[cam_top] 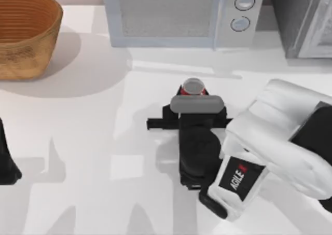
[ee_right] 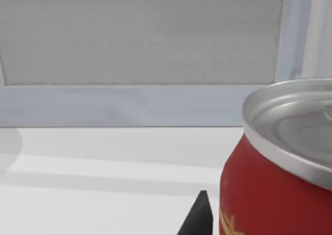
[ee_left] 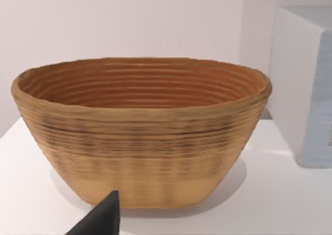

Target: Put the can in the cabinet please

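step: reaching for can (cam_top: 192,86) | right gripper (cam_top: 192,96) fingers: cannot tell | next: grasp, carry right to cabinet (cam_top: 306,17)

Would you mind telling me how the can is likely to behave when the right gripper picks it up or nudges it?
The can stands upright, a smooth red cylinder with a metal top, so it probably grips stiffly but may slip. If knocked over, its round body would likely roll. The right gripper sits right at it, so a sideways bump could tip it.
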